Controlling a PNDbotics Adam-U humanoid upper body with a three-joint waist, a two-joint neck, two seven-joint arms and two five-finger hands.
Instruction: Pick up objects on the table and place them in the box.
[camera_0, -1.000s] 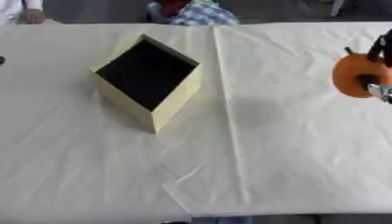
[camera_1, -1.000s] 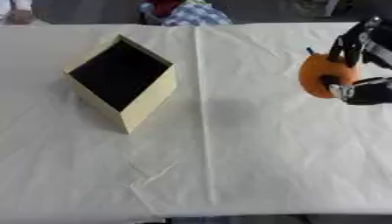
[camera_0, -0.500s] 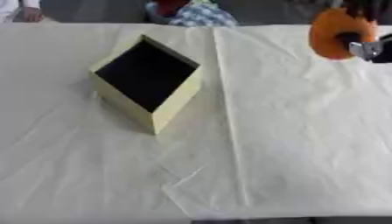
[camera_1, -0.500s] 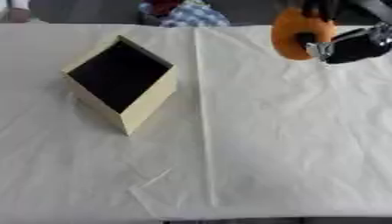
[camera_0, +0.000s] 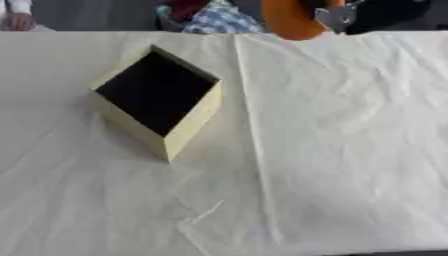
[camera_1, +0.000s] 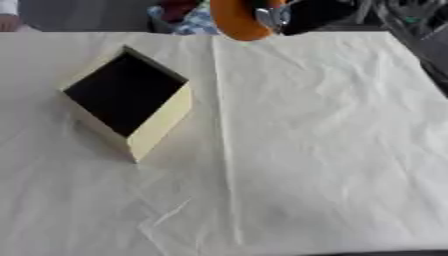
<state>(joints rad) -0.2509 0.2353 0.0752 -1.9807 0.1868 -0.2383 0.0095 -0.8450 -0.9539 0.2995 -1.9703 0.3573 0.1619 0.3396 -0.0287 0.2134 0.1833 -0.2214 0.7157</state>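
One box (camera_0: 158, 102) sits on the creased white tablecloth (camera_0: 350, 150); right hand (camera_0: 337, 15) grips an orange object (camera_0: 289, 20).

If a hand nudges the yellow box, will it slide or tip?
The box looks like thin card, open-topped and empty, so probably light: it would likely slide on the cloth. Its low walls suggest that a high push is unlikely to tip it.

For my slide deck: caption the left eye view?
Right hand carries an orange object above the table's far edge, toward the open box.
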